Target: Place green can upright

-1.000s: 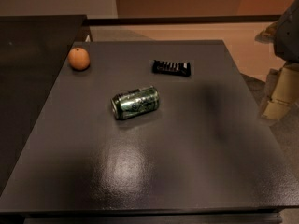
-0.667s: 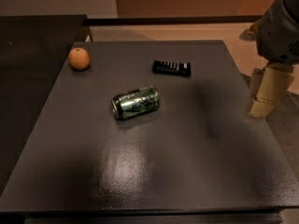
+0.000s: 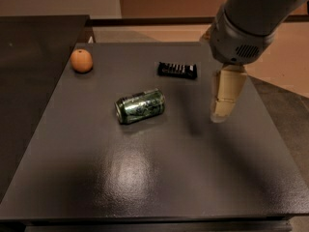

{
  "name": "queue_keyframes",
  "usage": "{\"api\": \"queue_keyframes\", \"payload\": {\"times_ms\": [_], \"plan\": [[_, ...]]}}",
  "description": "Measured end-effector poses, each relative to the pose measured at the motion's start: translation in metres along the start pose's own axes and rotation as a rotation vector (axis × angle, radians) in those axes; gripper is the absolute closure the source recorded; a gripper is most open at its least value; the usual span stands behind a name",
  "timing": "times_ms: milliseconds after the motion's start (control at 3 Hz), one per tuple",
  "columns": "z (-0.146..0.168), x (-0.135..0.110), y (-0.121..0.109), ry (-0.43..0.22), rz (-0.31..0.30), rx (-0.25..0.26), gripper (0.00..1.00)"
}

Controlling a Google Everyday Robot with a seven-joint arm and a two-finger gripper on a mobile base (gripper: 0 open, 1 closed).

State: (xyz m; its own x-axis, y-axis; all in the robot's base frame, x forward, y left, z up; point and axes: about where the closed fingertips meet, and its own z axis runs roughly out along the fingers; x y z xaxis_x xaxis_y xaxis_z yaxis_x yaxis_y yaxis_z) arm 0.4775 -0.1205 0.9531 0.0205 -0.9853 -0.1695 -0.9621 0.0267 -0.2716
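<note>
The green can [image 3: 140,106] lies on its side near the middle of the dark table [image 3: 154,178], its long axis running left to right. My gripper [image 3: 223,100] hangs from the grey arm at the upper right, above the table and to the right of the can, well apart from it. Its beige fingers [image 3: 227,88] point down and hold nothing.
An orange fruit [image 3: 81,61] sits at the table's back left. A black ridged object [image 3: 177,70] lies behind the can toward the back. A second dark surface [image 3: 29,57] adjoins on the left. The floor shows past the right edge.
The arm and gripper have moved left from beyond the table's right edge to over the table, closer to the can. The can, fruit and black object have not moved.
</note>
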Motion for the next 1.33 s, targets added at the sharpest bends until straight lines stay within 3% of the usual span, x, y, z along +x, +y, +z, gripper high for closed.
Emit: {"api": "queue_keyframes", "payload": {"times_ms": [667, 1333], "plan": [[0.046, -0.058, -0.014, -0.004, -0.132, -0.066, 0.00], [0.088, -0.101, -0.003, 0.000, -0.240, -0.124, 0.00]]}}
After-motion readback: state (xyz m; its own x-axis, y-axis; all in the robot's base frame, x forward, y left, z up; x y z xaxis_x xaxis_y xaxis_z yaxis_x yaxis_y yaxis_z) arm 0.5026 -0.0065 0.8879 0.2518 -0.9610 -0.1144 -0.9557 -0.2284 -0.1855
